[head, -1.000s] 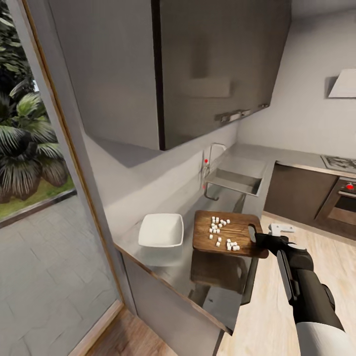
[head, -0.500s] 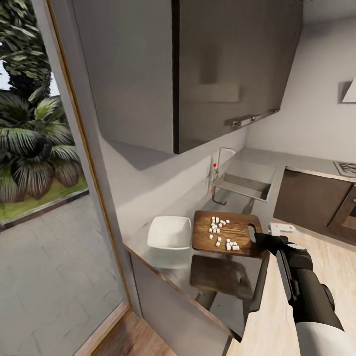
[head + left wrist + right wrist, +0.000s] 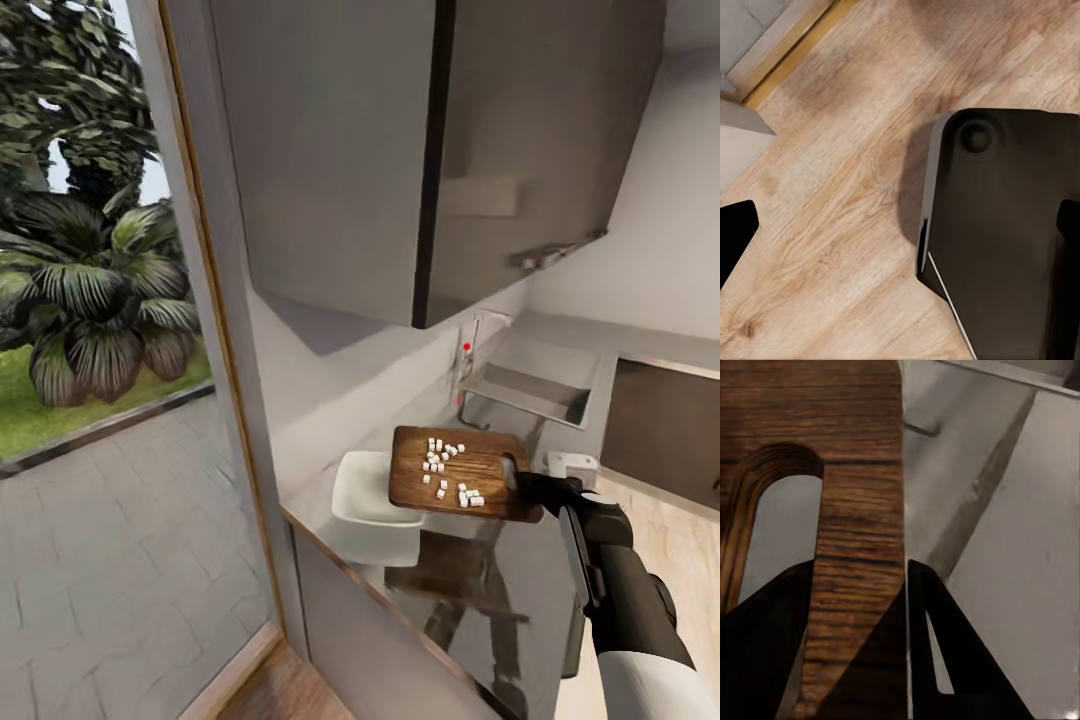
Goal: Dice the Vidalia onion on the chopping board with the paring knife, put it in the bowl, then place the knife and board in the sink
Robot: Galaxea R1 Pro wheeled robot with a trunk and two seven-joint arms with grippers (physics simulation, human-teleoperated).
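Camera has swung left since 1 s ago: the white squarish bowl (image 3: 372, 505) now sits partly under the board's left edge; board and arm keep their place in frame. The rectangular brown wooden chopping board (image 3: 462, 471) is held up above the glossy grey worktop (image 3: 480, 600), w/ small white diced onion pieces (image 3: 447, 470) scattered on top. Right hand (image 3: 527, 484) pinches the board's handle-slot end, fingers (image 3: 765, 652) either side. Grey metal sink (image 3: 530, 390) w/ chrome tap (image 3: 472, 345) lies beyond. Left hand: open and empty.
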